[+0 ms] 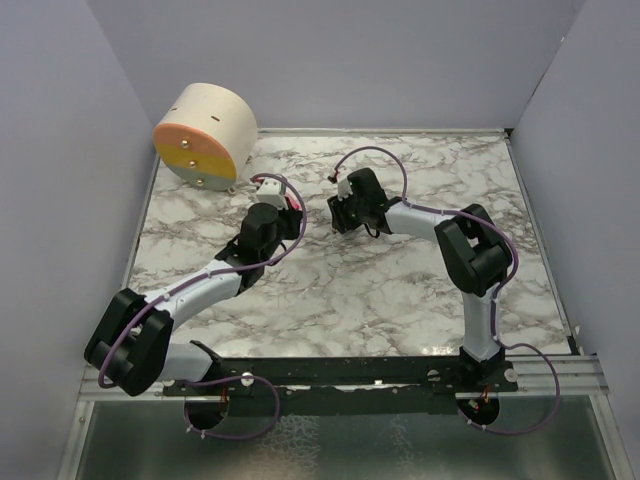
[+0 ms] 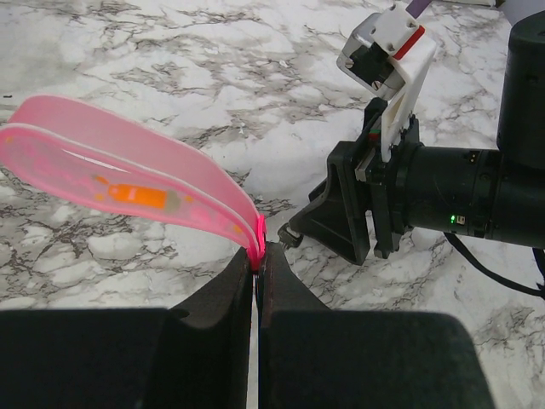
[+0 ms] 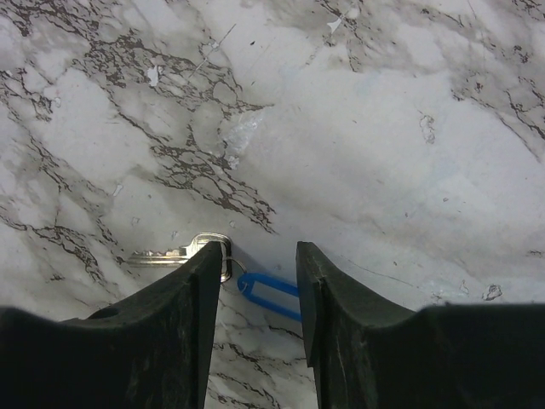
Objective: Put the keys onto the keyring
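My left gripper is shut on the edge of a translucent pink plastic loop, held above the marble; it looks large and blurred in the left wrist view. From above, this gripper sits left of the right gripper. The keyring's blue tag lies flat on the table between the fingers of my open right gripper. Its thin ring rests against the head of a silver key beside the left finger. Whether the ring passes through that key I cannot tell. The right finger hides the tag's far end.
A beige cylinder with an orange face lies on its side at the back left corner. Grey walls close in the marble table on three sides. The right arm's black fingers stand close to the left gripper.
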`<state>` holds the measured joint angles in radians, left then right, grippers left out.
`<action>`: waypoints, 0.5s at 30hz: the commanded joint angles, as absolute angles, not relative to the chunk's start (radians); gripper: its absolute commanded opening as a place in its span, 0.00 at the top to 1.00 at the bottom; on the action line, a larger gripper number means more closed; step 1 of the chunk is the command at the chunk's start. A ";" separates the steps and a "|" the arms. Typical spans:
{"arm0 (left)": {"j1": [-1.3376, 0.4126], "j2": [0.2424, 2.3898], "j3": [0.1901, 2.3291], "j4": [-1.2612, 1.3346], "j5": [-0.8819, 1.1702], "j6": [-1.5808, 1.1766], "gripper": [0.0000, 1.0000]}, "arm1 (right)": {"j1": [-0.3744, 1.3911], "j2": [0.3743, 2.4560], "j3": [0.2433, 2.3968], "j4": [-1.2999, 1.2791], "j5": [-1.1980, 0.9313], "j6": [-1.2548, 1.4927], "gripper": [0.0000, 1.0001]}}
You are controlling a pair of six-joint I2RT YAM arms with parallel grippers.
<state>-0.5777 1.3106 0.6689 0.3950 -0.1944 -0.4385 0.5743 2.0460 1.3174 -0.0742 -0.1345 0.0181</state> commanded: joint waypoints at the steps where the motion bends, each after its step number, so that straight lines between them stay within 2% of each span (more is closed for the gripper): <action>1: -0.568 1.278 0.654 0.422 -0.172 -0.434 1.00 | 0.569 2.056 1.322 -0.093 -0.174 0.002 0.61; 7: -0.562 1.272 0.649 0.422 -0.167 -0.436 1.00 | 0.569 2.039 1.289 -0.102 -0.183 0.000 0.65; 11: -0.559 1.270 0.648 0.422 -0.162 -0.438 1.00 | 0.569 2.016 1.272 -0.129 -0.148 0.026 0.71; 15: -0.558 1.271 0.647 0.422 -0.160 -0.439 1.00 | 0.569 1.957 1.214 -0.135 -0.154 0.069 0.72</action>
